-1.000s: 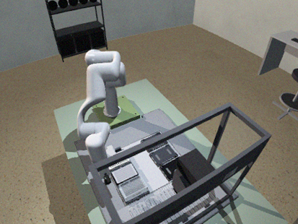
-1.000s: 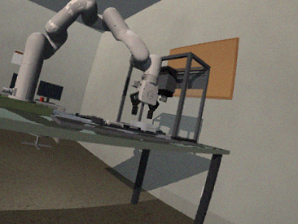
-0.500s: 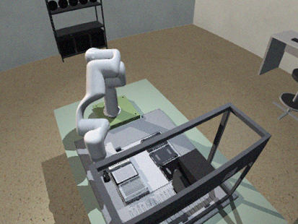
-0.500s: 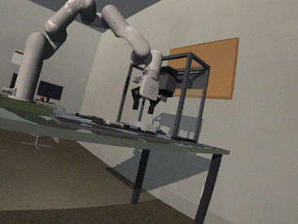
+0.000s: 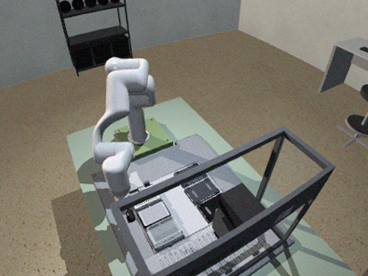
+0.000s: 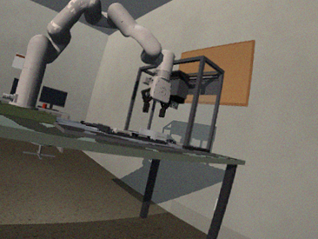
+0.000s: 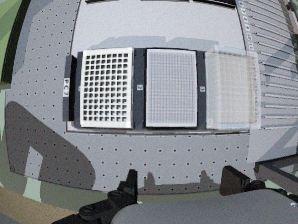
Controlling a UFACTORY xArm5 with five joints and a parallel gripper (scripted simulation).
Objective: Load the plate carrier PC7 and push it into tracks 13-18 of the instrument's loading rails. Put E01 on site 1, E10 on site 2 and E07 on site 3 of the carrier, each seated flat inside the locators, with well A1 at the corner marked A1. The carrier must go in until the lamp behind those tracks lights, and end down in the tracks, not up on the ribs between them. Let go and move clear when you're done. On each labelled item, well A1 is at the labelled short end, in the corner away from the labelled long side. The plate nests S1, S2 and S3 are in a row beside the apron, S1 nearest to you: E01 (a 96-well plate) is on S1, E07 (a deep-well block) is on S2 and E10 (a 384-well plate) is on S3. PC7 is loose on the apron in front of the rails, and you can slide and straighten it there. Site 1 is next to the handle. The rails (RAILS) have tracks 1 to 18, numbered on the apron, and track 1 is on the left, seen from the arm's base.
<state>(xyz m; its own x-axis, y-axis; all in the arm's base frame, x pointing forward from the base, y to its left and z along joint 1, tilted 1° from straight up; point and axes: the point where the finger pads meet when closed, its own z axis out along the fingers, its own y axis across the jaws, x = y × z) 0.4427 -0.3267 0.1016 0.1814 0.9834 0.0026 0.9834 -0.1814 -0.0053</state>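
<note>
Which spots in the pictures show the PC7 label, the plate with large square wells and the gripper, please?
PC7 label (image 7: 66,87): wrist view, middle of the dark tag.
Plate with large square wells (image 7: 106,88): wrist view, middle of its well grid.
Gripper (image 6: 154,109) (image 7: 181,183): exterior and wrist views, midway between its fingertips.

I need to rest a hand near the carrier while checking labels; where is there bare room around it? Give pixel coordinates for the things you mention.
Probably the perforated strip between the carrier (image 7: 139,107) and the end effector (image 7: 181,183), or the perforated area beyond the PC7 handle (image 7: 66,107). It is crowded on the carrier: three plates fill it.
</note>
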